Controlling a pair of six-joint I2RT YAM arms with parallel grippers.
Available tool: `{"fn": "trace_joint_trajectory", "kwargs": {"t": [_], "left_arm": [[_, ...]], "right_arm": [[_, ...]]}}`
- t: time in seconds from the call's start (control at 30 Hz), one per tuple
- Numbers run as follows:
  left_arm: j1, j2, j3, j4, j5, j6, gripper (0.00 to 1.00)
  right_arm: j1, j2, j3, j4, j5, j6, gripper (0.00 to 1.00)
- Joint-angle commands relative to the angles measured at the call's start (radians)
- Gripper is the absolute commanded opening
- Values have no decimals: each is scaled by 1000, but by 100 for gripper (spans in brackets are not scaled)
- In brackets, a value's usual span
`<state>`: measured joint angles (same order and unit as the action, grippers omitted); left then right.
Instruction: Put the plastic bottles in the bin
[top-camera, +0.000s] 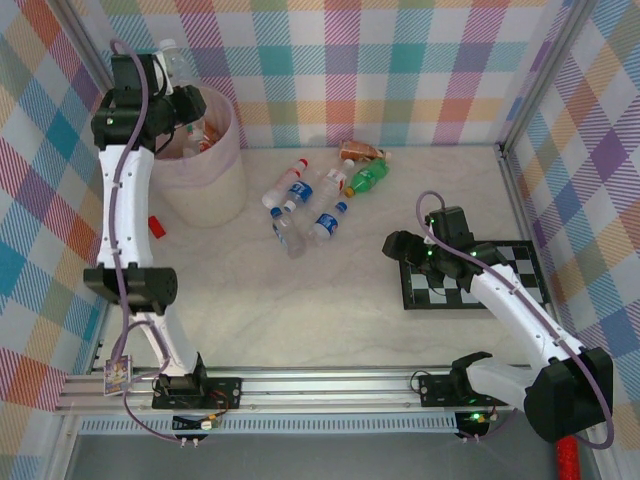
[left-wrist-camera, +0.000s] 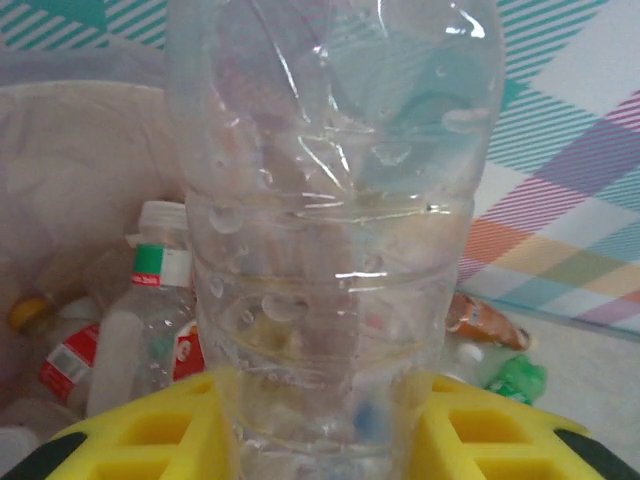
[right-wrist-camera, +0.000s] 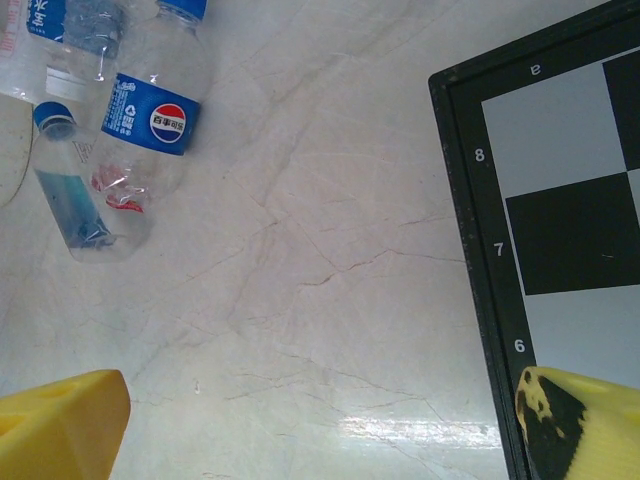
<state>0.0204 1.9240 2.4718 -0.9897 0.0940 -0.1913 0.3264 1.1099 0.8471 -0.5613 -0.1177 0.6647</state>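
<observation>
Nearest, the right hand (right-wrist-camera: 320, 430) hangs with jaws spread and empty over the tabletop (right-wrist-camera: 330, 300). It sits beside the checkerboard (right-wrist-camera: 560, 150), whose edge reads 8, 7, 6, and is probably poised toward the loose plastic bottles (top-camera: 310, 200). One blue label (right-wrist-camera: 150, 115) carries the Pepsi roundel with Chinese characters. Farther off, the left hand (left-wrist-camera: 320, 440) is clamped on a clear bottle (left-wrist-camera: 330, 250) with no label visible, held over the bin (top-camera: 215, 190). Release should drop it among the red-labelled bottles (left-wrist-camera: 70, 365) already inside.
</observation>
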Motion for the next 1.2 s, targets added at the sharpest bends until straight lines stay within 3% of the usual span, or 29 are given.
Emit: {"fn": "trace_joint_trajectory", "kwargs": {"t": [0.0,0.27,0.77,1.17], "left_arm": [[21,107,121,-173,-55,71,39],[30,196,118,-244,-96,135,40],[33,219,87,-268,-79,191,80],[33,65,39,-178,-154,191,90]], "right_arm": [[-6,-5,-12,10,-25,-32,99],[-7,-13,-28,18,-27,-32,99],[-6,-5,-34,24,-34,-32,99],[-7,19,-22,43,-50,-27,99]]}}
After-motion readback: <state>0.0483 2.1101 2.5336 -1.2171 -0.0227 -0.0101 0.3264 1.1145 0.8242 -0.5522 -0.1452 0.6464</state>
